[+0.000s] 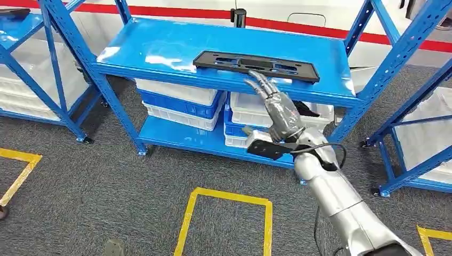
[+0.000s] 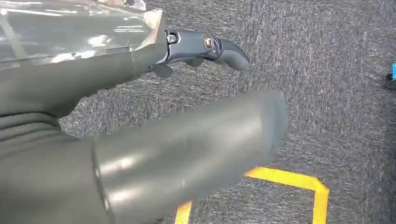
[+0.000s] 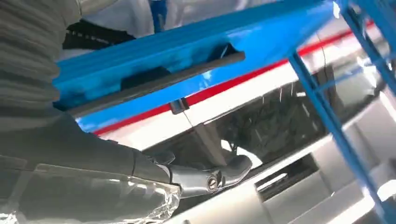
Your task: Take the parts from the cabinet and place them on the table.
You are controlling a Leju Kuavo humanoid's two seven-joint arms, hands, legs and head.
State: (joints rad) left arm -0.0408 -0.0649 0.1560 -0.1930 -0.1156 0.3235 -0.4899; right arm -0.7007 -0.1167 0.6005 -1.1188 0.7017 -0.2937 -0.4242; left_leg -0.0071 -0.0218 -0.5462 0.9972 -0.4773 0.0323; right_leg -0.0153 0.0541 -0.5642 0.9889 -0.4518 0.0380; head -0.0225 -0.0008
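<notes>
A long flat black part (image 1: pixel 256 65) lies on the top shelf of the blue cabinet (image 1: pixel 160 48), near its front edge. My right hand (image 1: pixel 277 104) reaches up from below with fingers stretched out; the fingertips (image 1: pixel 256 79) are clear of the part's front edge, and nothing is held. The right wrist view looks along the shelf's front edge, where the black part (image 3: pixel 159 81) sits as a dark strip, with a finger (image 3: pixel 219 175) of the hand extended. My left hand (image 2: pixel 140 140) hangs over the carpet with its thumb and a dark finger (image 2: pixel 210 46) apart, holding nothing.
White and blue bins (image 1: pixel 181 101) fill the lower shelf under the part. More blue racks stand at left (image 1: pixel 32 64) and right (image 1: pixel 416 106). Yellow tape squares (image 1: pixel 224 213) mark the grey carpet in front. A dark post (image 1: pixel 239 17) stands behind the shelf.
</notes>
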